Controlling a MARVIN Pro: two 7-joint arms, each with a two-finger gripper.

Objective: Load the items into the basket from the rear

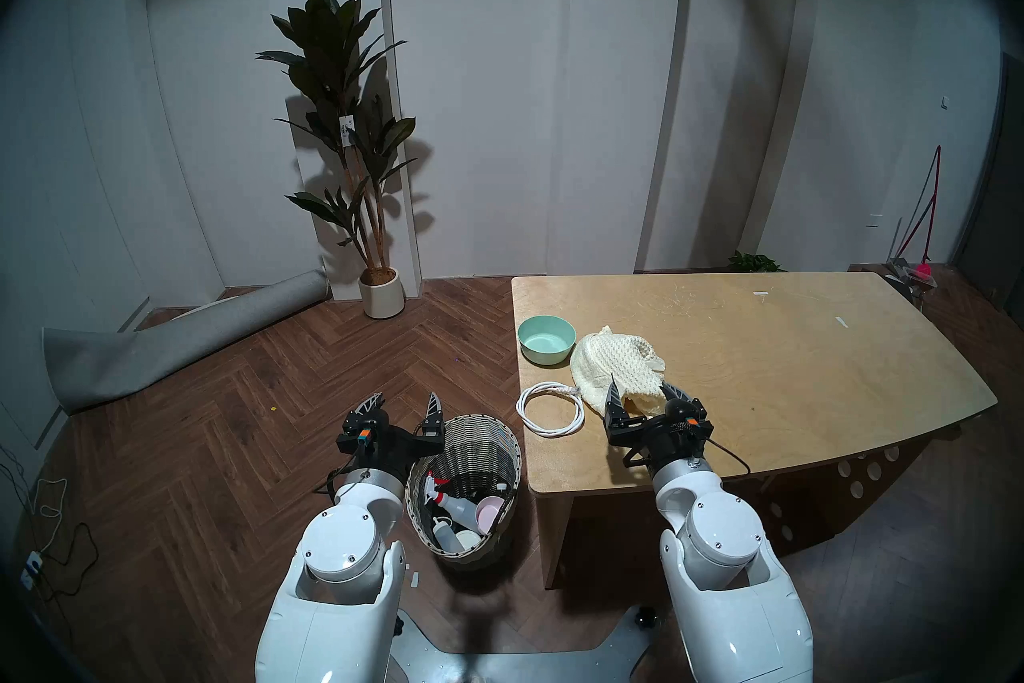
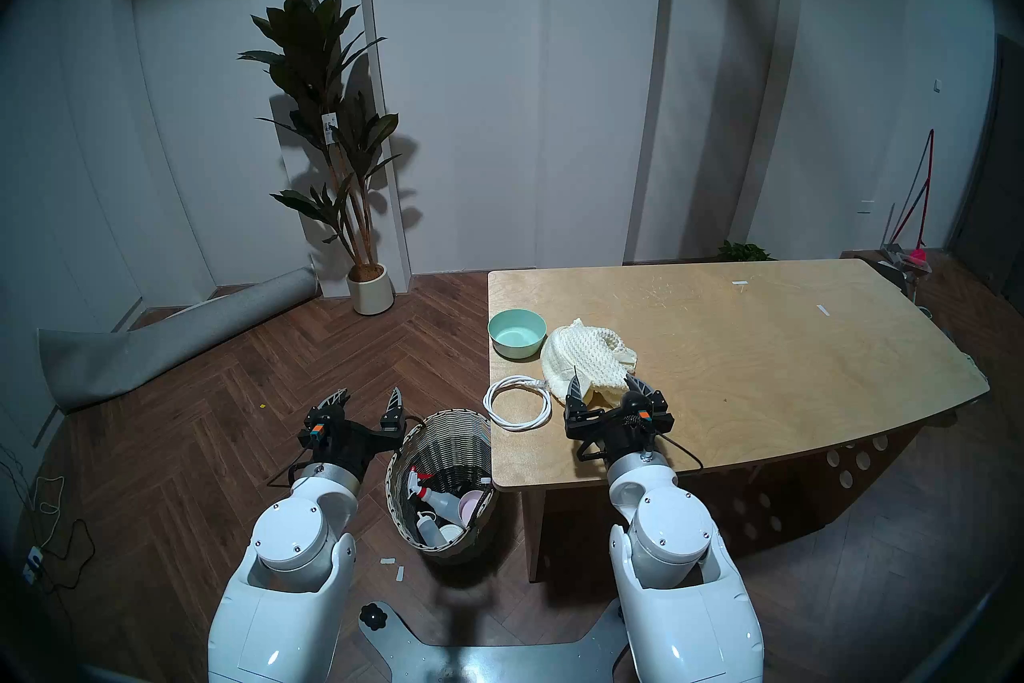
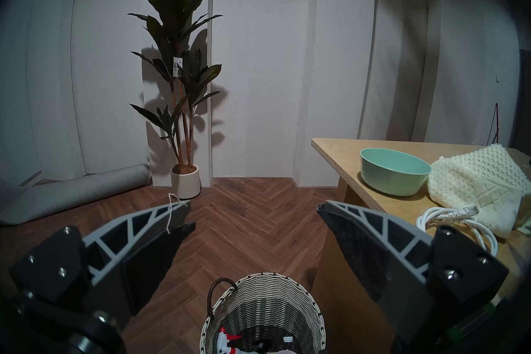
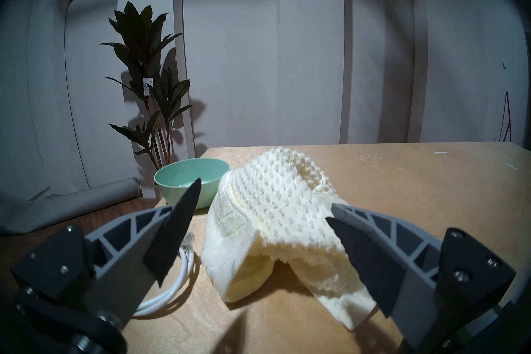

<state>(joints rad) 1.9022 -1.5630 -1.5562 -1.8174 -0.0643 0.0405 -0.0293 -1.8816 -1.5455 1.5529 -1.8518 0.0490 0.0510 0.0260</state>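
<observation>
A cream waffle-knit cloth [image 1: 615,366] lies bunched on the wooden table [image 1: 776,360], with a mint-green bowl [image 1: 546,339] just left of it and a coil of white cable [image 1: 550,409] in front of the bowl. My right gripper [image 1: 643,391] is open, its jaws on either side of the cloth's near edge [image 4: 275,232], not closed on it. The wicker basket [image 1: 487,443] stands on the floor beside the table's left end. My left gripper [image 1: 405,402] is open and empty above the floor just left of the basket's far rim [image 3: 267,277].
The basket holds spray and squeeze bottles [image 1: 451,504] and a pink cup [image 1: 487,510]. A potted plant in a white pot [image 1: 381,291] and a rolled grey rug [image 1: 183,344] lie by the far wall. Cords lie on the floor at far left [image 1: 50,526].
</observation>
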